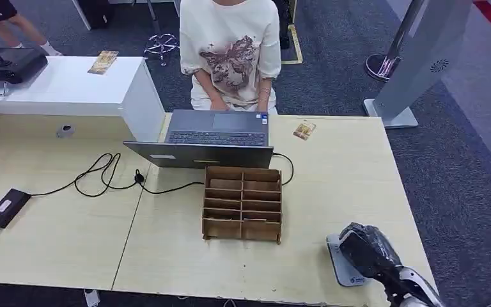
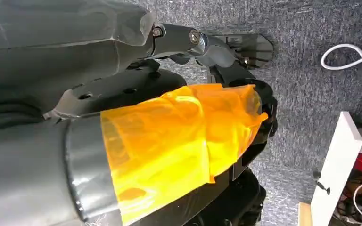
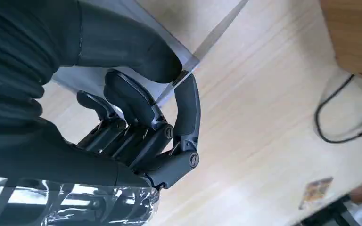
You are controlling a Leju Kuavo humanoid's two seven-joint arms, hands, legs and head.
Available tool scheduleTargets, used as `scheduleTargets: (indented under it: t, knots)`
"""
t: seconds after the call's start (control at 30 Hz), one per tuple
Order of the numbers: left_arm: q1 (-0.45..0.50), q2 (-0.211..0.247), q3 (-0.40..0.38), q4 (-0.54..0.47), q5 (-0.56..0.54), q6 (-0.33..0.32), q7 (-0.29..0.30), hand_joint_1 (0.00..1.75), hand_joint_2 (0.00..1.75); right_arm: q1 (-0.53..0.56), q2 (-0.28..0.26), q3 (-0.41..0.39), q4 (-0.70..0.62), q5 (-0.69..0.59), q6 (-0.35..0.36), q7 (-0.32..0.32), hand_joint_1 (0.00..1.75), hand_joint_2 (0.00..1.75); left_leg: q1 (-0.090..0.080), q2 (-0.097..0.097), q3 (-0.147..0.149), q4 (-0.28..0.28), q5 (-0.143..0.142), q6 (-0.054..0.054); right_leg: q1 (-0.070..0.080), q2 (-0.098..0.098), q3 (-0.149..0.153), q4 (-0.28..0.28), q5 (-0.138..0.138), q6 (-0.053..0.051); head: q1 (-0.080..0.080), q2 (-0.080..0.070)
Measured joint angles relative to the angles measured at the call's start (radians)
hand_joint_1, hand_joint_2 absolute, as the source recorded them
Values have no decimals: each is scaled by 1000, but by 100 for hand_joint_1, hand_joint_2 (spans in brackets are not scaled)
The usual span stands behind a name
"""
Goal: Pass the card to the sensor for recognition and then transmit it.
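My right hand (image 1: 366,251) lies low over the grey sensor pad (image 1: 341,267) at the table's near right corner. In the right wrist view its thumb (image 3: 136,52) and index finger pinch a thin card above the sensor pad (image 3: 202,14) and its other fingers (image 3: 186,108) are curled in; I see the card nearly edge-on. A small printed card (image 1: 304,130) lies flat on the far side of the table by the laptop, and shows as card (image 3: 316,192) in the right wrist view. My left hand (image 2: 217,117), wrapped in orange film, hangs beside the table over grey carpet, fingers loosely spread and holding nothing.
A wooden slotted box (image 1: 242,203) stands mid-table before an open laptop (image 1: 214,137), where a person (image 1: 230,51) sits. Black cables (image 1: 105,174) and a power brick (image 1: 4,207) lie to the left. A white counter (image 1: 64,86) carries another card (image 1: 103,62).
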Motion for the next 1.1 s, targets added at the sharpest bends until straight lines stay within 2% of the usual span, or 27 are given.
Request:
scheduleTargets:
  t: [0.2,0.4,0.7,0.87,1.1]
  knots:
    - [1,0,7,0,0,6,-6,0,0,5,75,-8,-48,56,-93,-55,175,175,0,0,0,0,0,0,0,0,0,0,0,0,0,0]
    - [2,0,8,0,-2,7,-7,0,0,35,116,-64,-95,48,-116,-98,175,175,0,1,0,0,0,0,0,1,-1,0,0,0,0,0]
    - [4,0,9,0,-2,11,-9,0,0,92,139,-177,-129,37,-138,-160,175,175,0,-1,-1,1,0,0,0,-1,0,0,0,0,0,0]
    - [6,0,13,0,-2,16,-8,0,0,130,163,-231,-135,150,-187,-188,175,175,0,0,-1,1,0,0,0,0,-1,0,0,0,0,0]
    - [6,0,15,0,-3,20,-8,0,0,182,195,-271,-146,239,-243,-219,175,175,0,0,-1,1,0,0,0,0,-1,0,0,0,1,0]
